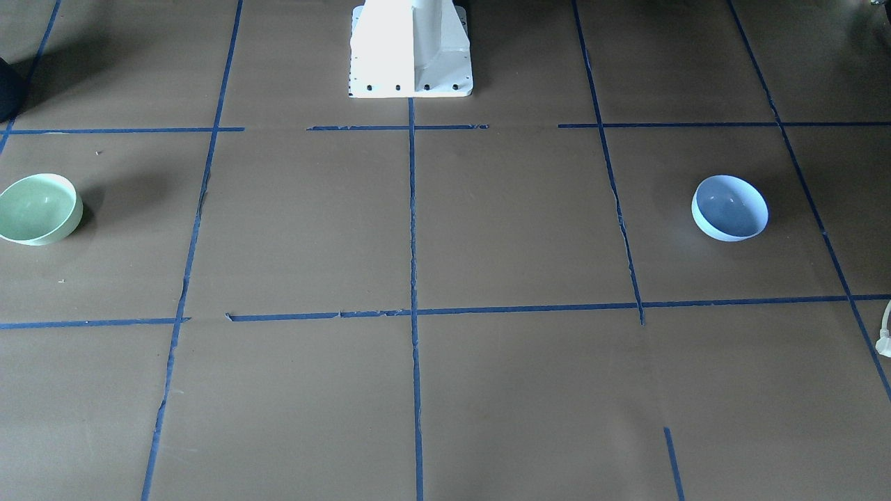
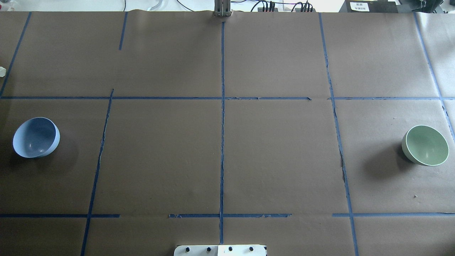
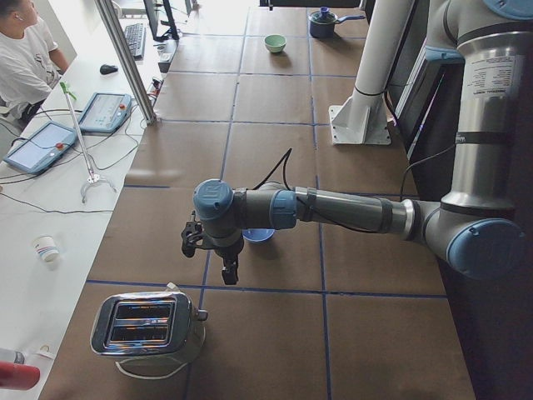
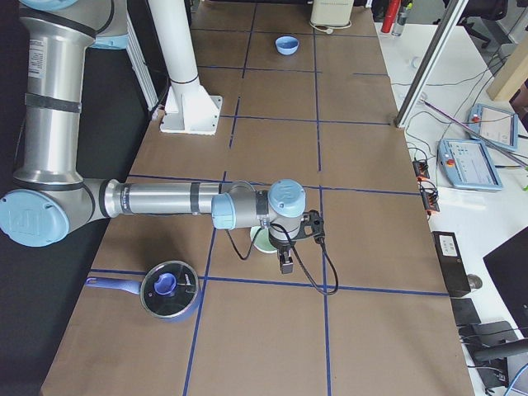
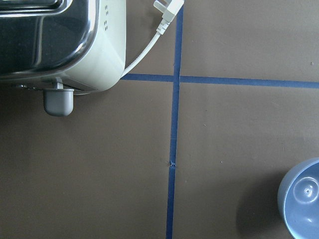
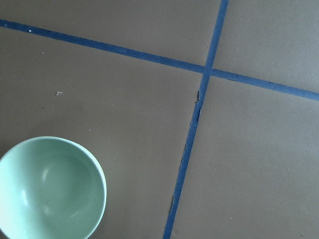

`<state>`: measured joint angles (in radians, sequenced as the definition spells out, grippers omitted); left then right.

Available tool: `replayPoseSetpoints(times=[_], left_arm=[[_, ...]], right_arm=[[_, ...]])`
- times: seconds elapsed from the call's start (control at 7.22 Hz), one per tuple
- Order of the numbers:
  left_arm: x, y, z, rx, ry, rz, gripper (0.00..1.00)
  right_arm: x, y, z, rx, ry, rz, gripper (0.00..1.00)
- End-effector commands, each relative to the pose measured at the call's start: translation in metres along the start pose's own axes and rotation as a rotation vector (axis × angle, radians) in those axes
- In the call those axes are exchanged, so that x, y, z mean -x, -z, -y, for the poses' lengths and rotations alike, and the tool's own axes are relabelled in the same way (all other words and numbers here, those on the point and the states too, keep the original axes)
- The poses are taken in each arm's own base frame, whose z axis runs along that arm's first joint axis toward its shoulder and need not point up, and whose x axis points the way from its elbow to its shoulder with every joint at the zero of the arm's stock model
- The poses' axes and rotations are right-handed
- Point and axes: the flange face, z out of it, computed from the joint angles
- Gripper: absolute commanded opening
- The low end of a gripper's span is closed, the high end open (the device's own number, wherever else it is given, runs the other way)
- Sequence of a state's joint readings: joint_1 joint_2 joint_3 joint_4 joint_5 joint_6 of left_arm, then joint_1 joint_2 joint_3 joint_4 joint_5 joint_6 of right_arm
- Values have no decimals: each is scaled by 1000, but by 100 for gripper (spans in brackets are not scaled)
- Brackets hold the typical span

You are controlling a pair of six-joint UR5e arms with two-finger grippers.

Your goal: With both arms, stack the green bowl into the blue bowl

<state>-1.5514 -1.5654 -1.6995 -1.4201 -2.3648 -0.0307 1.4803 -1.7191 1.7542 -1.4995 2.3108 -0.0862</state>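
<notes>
Blue bowl: The pale blue, round, shiny bowl [image 2: 36,137] sits open side up on the table, far out on the robot's left side. It is empty.
Green bowl: The pale mint-green, round, shiny bowl [image 2: 425,145] sits open side up far out on the robot's right side. It is empty too. The two bowls are well apart, at opposite ends of the table.
Pot: A dark round pot with a see-through lid, a blue knob and a blue handle [image 4: 167,290] stands near the green bowl. The lid is on, so its inside cannot be seen.
Toaster: A shiny silver toaster with two slots [image 3: 148,325] stands near the blue bowl. Its white cord and plug [image 5: 167,10] lie beside it.
Left gripper: The black left gripper [image 3: 228,268] hangs over the table between the toaster and the blue bowl. It touches neither. Its jaws are wide apart.
Right gripper: The black right gripper [image 4: 285,262] hangs right by the green bowl, and its arm hides part of the bowl. Its jaws cannot be judged.
Table: The table is covered with brown paper [image 1: 529,229]. Blue tape lines [image 2: 222,142] cut it into big squares.
Base: A white pedestal [image 1: 411,62] stands at the robot's edge, on the middle line.
Room: A white side desk [image 3: 50,208] runs along the far edge of the table. A paper cup [image 3: 46,247] and a flat control screen [image 3: 42,146] lie on it. A person in a white shirt [image 3: 25,62] sits behind it.
</notes>
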Motion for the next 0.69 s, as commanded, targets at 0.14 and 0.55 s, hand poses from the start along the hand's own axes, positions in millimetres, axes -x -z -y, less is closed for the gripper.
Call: replayPoseSetpoints(times=[0.14, 0.55], left_arm=[[-17, -10, -2, 21, -34, 15, 100], [-15, -15, -3, 28, -26, -3, 100]], right_arm=[[-1, -4, -5, 8, -7, 18, 100], [1, -3, -4, 3, -4, 37, 100]])
